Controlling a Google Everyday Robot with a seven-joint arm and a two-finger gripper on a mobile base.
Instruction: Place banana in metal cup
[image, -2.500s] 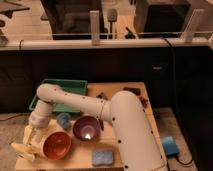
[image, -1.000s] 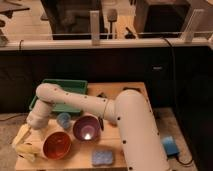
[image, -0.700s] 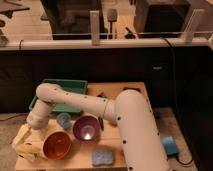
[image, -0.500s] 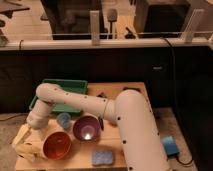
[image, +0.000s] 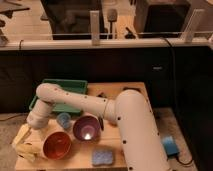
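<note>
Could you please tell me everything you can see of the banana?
The banana cannot be made out; the small, pale yellow piece at the table's near corner, picture left, just beside the orange bowl, is part of the gripper.

The end effector hangs at the left front corner of the worktop, just left of the orange bowl. The arm covers much of the worktop's right half and runs out at the bottom edge. It also hides the front of the green tray but not the small cup, whose material is unclear. A dark item behind the arm is too small to identify. The blue object at the right is too blurred to name.
</note>
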